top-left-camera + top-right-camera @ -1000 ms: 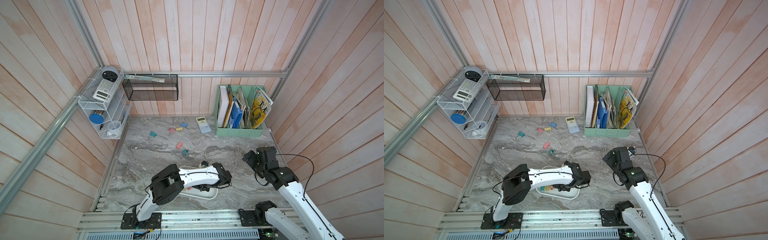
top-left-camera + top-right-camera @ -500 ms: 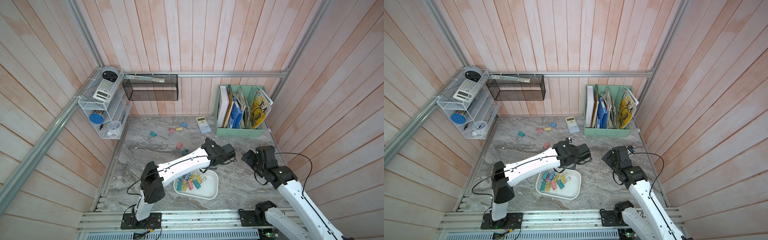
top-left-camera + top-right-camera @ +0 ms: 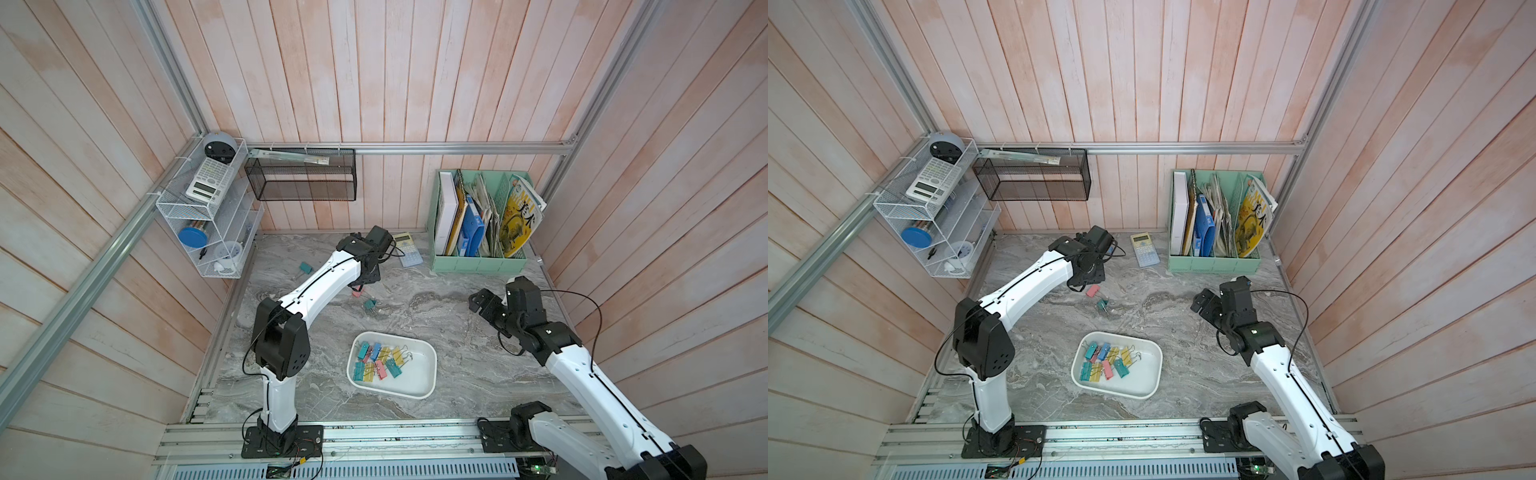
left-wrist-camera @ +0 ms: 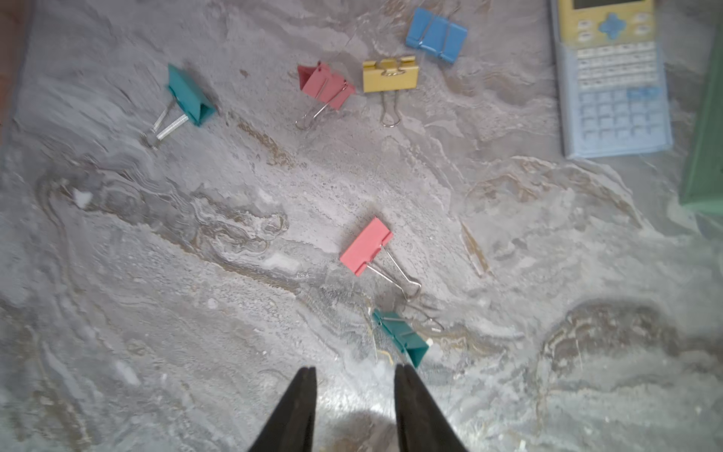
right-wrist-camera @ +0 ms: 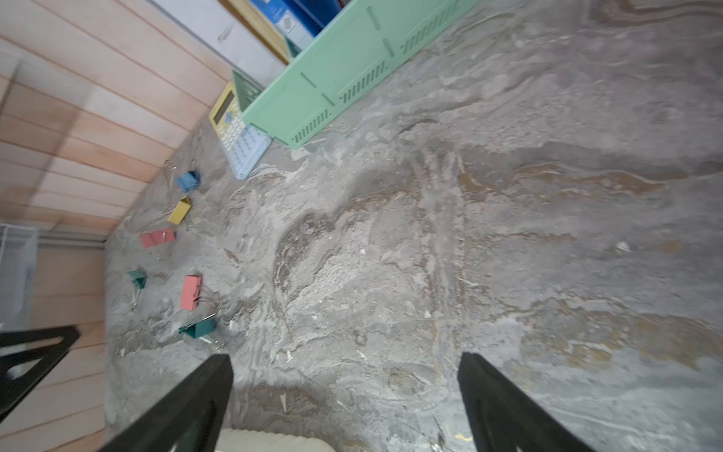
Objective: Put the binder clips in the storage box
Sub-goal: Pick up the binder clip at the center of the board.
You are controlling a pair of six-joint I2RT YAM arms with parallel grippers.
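Wrist views show six loose pastel wire-handled binder clips [image 4: 365,246]; top views show more inside the shallow white plastic storage box [image 3: 417,371]. The left gripper [image 4: 355,370] is half-parted, the right gripper [image 5: 345,358] wide, both empty. Grey marbled tabletop [image 3: 436,316], pink plank walls [image 3: 374,83].

Probably a mock office booth: file holder [image 3: 478,264], calculator [image 3: 411,255], aluminium-framed plank walls [image 3: 374,83].
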